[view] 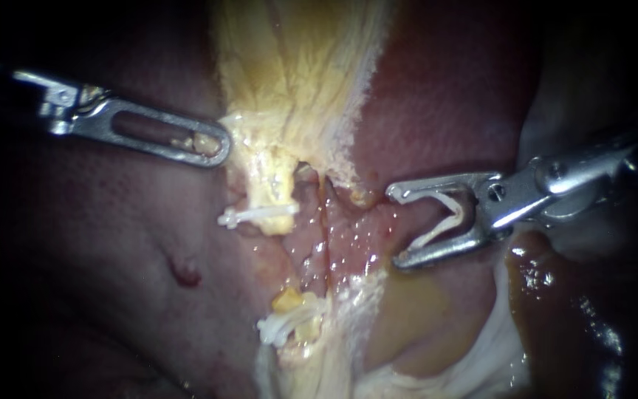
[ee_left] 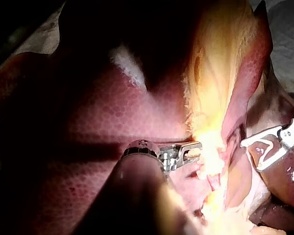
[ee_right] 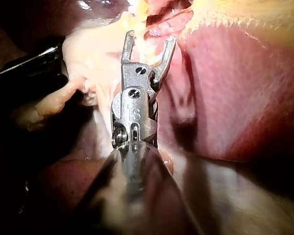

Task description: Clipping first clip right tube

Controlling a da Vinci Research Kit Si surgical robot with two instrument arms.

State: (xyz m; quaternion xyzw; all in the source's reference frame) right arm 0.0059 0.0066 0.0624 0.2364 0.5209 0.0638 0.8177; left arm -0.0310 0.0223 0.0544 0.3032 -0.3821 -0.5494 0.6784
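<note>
The right instrument (view: 394, 227) held a white V-shaped plastic clip (view: 437, 233) in its wide claw, long axis almost level, mouth pointing left. The narrow claw of the left instrument (view: 219, 146) gripped yellow fatty tissue (view: 289, 74).

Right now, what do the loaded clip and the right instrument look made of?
Clip: a thin, V-shaped strip, white and matte. It is likely plastic, though the look alone can't confirm it. Right instrument: bright silver with sharp highlights and a slotted screw head. It looks like polished metal, probably steel.
</note>
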